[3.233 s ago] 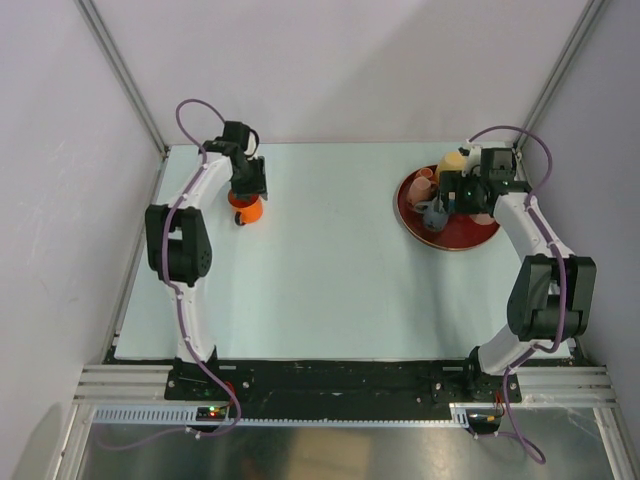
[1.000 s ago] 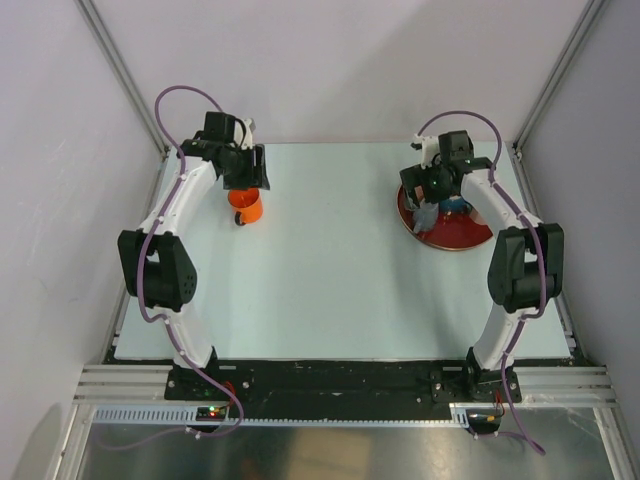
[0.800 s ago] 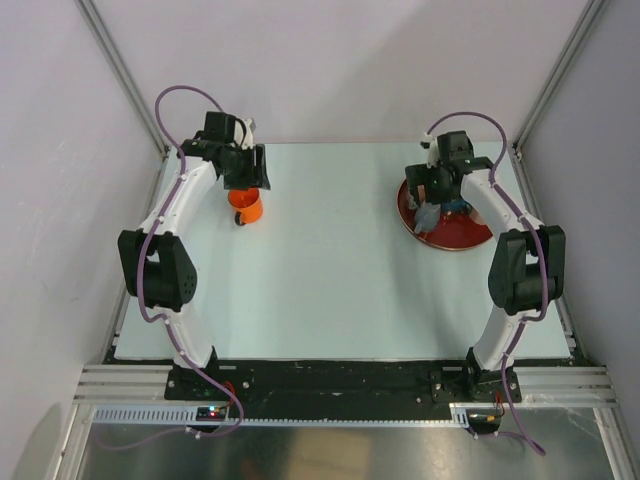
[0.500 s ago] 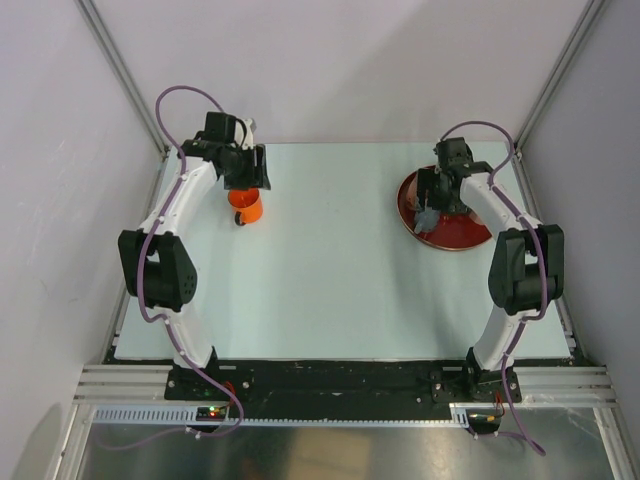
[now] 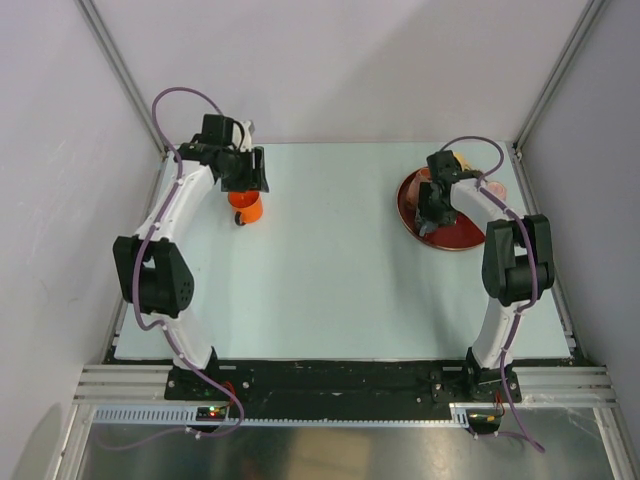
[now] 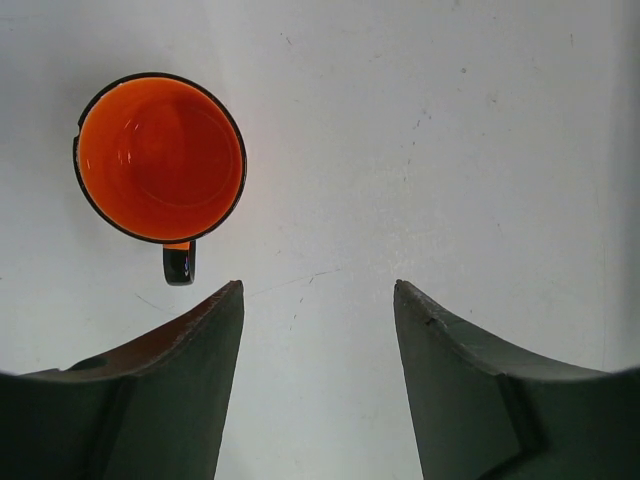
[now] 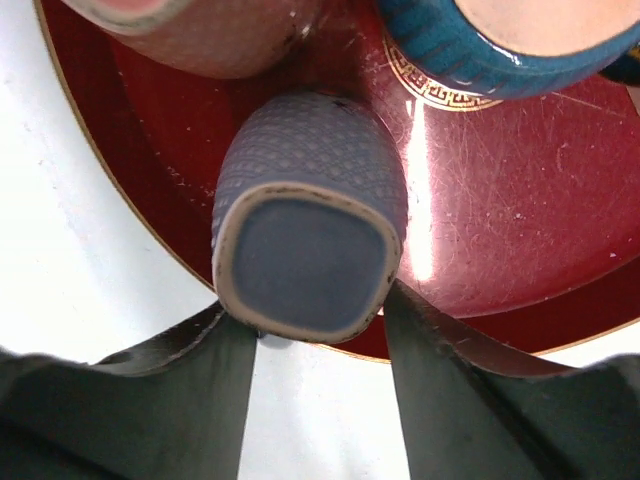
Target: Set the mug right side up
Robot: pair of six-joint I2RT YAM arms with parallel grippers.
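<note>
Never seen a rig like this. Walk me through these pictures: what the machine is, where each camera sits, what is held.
Two robot arms are bolted at the near edge of a table. The wide picture looks down from above; the other two come from cameras on each wrist, looking past the fingers. The left hand hangs open near an orange mug, upright and untouched. The right hand is still closing at the near side of a blue-grey mug, base facing the camera, on a red plate beside a pink cup and a blue bowl.
</note>
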